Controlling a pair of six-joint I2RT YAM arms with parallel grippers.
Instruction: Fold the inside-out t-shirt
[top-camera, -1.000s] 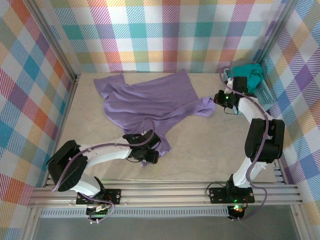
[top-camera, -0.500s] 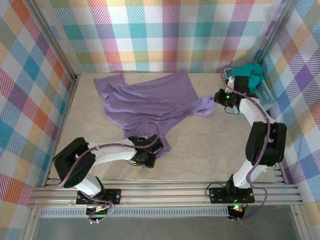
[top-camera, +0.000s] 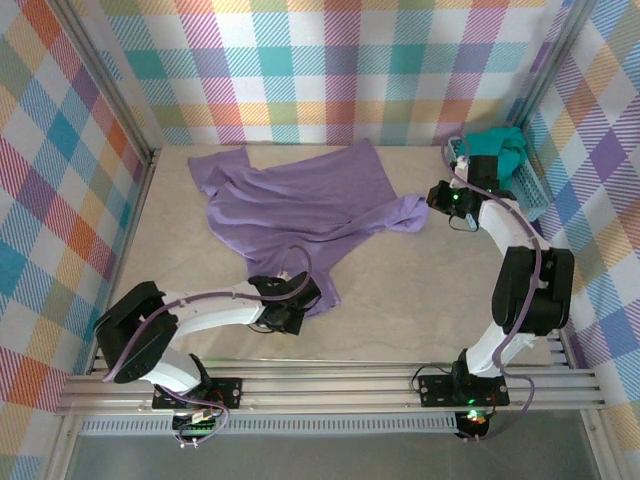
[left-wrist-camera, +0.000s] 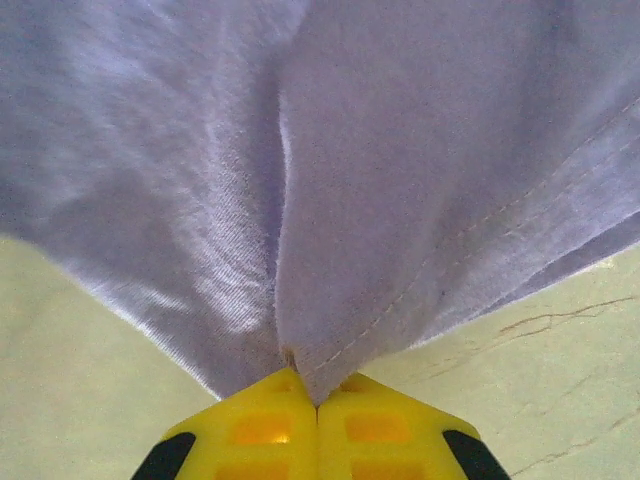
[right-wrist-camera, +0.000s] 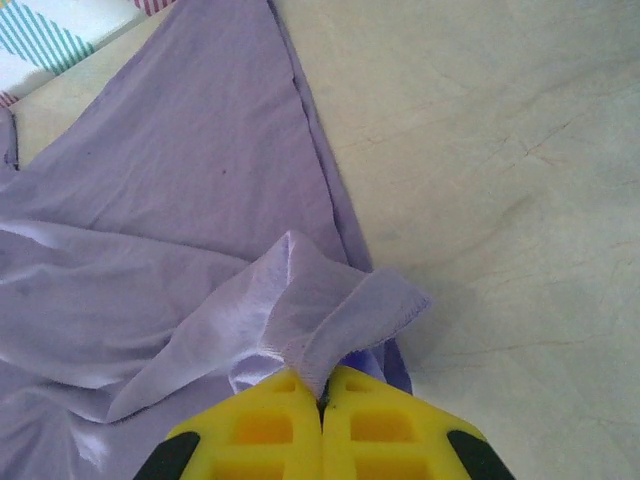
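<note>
1. Closing just now, the left gripper (left-wrist-camera: 318, 388) clamps the near hem of the t-shirt (top-camera: 300, 200) (it lies spread across the table (top-camera: 420, 290)).
2. The right gripper (right-wrist-camera: 322, 388) stays clenched on its right corner; lifting can likely begin.

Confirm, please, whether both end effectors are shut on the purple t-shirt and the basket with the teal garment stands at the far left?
One slip: the top external view shows the basket with the teal garment at the far right. The left end effector and right end effector are shut on the purple t-shirt.
</note>
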